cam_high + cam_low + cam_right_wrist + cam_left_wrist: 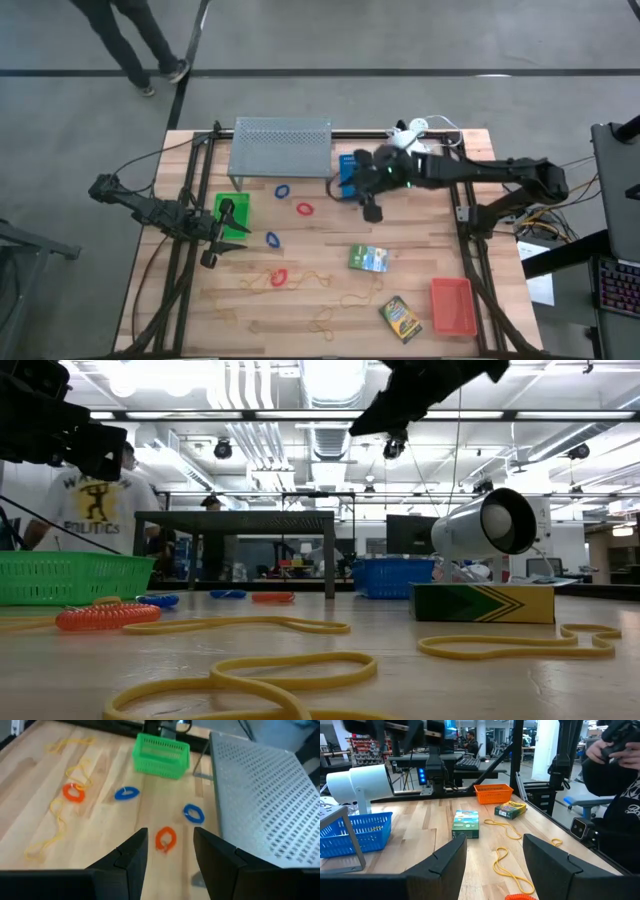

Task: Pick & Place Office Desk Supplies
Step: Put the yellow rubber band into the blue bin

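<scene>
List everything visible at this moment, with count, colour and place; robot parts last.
Trays: three; green tray at left, blue tray by the lamp, red-orange tray near right corner.
Card boxes: two; green box centre-right, yellow-green box near edge.
Loops: two blue, two red, mid-table.
Rubber bands: several, tan, near half.
Metal shelf: one, grey, far edge.
Lamp: one, white, far right.
Person: beyond the table.
Left gripper: open, left side.
Right gripper: open, in front of the blue tray.

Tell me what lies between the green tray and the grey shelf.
In the right wrist view, only bare wood separates the green tray from the grey shelf; the high view agrees. The blue loops lie nearer the camera.
</scene>
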Available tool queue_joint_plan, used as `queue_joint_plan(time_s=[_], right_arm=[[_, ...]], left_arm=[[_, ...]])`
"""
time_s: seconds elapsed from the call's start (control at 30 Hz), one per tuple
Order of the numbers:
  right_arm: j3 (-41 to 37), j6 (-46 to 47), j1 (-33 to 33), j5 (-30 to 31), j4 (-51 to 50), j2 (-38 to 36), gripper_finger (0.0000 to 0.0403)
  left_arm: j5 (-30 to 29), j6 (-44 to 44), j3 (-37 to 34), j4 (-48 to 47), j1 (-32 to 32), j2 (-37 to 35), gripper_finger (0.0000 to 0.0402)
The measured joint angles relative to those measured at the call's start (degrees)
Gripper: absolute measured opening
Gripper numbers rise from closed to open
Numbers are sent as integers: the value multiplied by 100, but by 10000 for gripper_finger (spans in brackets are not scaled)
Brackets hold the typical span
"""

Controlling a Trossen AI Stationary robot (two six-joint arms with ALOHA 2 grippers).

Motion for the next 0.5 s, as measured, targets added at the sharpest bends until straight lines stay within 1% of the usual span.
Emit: queue_joint_plan(time_s=[0.13,0.23,0.3,0.43,0.5], right_arm=[[-419,335,543,758,464,-133,155],[-618,444,920,1118,692,-226,155],[-720,644,1150,1238,834,-244,155],[-823,1241,1523,1266,897,-129,155],[-830,1479,1696,1423,981,-8,155]], left_arm=[[1,1,0,0,0,0,201],[1,0,0,1,-2,0,201],[2,-1,-1,1,-1,0,201],[2,1,0,-1,0,0,201],[1,0,0,0,-2,0,201]])
